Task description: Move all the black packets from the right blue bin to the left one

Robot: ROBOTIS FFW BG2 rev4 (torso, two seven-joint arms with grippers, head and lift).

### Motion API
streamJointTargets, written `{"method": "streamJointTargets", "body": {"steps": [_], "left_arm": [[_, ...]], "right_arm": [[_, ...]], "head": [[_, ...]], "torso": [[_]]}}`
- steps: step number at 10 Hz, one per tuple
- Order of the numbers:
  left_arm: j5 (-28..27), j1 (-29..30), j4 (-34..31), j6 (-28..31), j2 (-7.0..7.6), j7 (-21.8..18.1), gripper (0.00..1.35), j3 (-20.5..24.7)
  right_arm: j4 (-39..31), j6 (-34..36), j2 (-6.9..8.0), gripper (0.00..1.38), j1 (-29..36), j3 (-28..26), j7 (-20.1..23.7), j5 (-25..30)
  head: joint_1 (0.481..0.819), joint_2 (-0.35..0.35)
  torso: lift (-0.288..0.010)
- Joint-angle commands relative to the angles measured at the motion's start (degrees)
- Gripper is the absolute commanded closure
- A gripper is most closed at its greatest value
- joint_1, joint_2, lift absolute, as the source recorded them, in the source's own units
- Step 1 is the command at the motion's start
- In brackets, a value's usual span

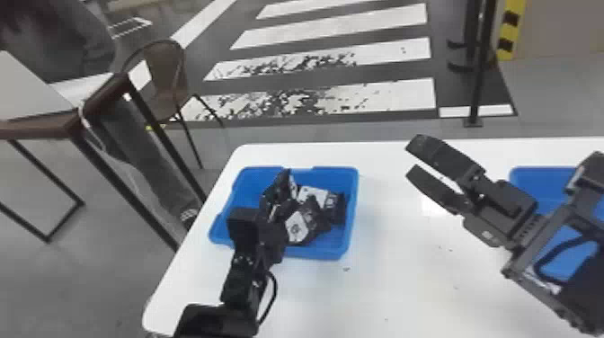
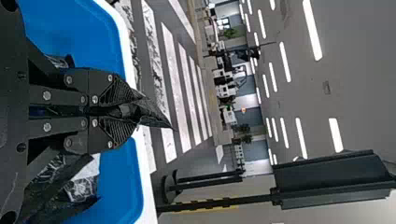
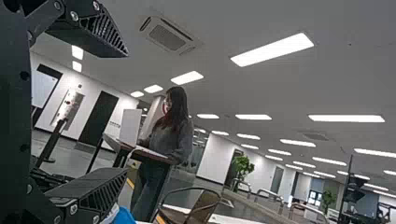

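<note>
Over the left blue bin (image 1: 353, 215) is my left gripper (image 1: 283, 186). In the left wrist view, that gripper (image 2: 135, 111) is shut on a crumpled black packet (image 2: 156, 115) whose pointed end sticks out past the fingertips. Several black packets with whitish parts (image 1: 314, 215) lie in the left bin, partly hidden by the left arm. Above the table, between the bins, my right gripper (image 1: 408, 158) stands open with nothing in it. The right wrist view has this gripper (image 3: 126, 113) with its fingers wide apart. Its arm partly covers the right blue bin (image 1: 537, 182).
Both bins stand on a white table (image 1: 400, 269), the left one near the table's left edge. Beyond that edge are a brown-edged desk (image 1: 40, 128) and a chair (image 1: 166, 76). A barrier post (image 1: 477, 90) stands behind the table.
</note>
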Motion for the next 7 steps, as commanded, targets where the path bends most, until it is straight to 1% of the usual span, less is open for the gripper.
{"method": "streamJointTargets", "body": {"steps": [1, 2, 3, 4, 5, 6, 7], "left_arm": [[4.7, 0.0, 1.1, -1.2, 0.03, -1.0, 0.38, -0.3], [6.8, 0.1, 1.1, -6.7, 0.12, -1.9, 0.01, -1.4], [9.9, 0.4, 0.9, -12.4, 0.47, -1.8, 0.08, -3.8], [13.6, 1.1, -0.9, -15.7, 0.65, -1.8, 0.13, -5.5], [14.1, 3.9, -6.7, -15.5, 0.65, -1.7, 0.08, -5.9], [13.1, 7.4, -11.3, -18.8, 0.65, -1.7, 0.0, -5.6], [12.0, 11.2, -17.2, -17.8, 0.65, -1.7, 0.0, -5.5]], "right_arm": [[-0.4, -1.8, -0.02, 0.17, 0.7, -1.6, 0.6, 1.6], [-1.5, -2.6, 0.07, 0.17, 2.0, -4.4, 0.9, 6.2], [-2.2, -5.6, 0.42, 0.17, 3.8, -7.6, 1.4, 13.1], [-3.4, -7.0, 1.03, 0.17, 6.2, -11.2, 1.8, 19.3], [-6.1, -8.3, 1.82, 0.17, 9.7, -15.1, 1.9, 26.2], [-8.8, -10.2, 2.26, 0.17, 13.8, -17.8, 1.9, 31.5], [-11.7, -11.8, 2.61, 0.17, 18.5, -21.0, 1.9, 35.7]], "head": [[0.695, 0.35], [0.695, 0.35], [0.695, 0.327], [0.695, 0.279], [0.695, 0.25], [0.693, 0.198], [0.692, 0.16]], "torso": [[-0.14], [-0.14], [-0.14], [-0.14], [-0.14], [-0.14], [-0.14]]}}
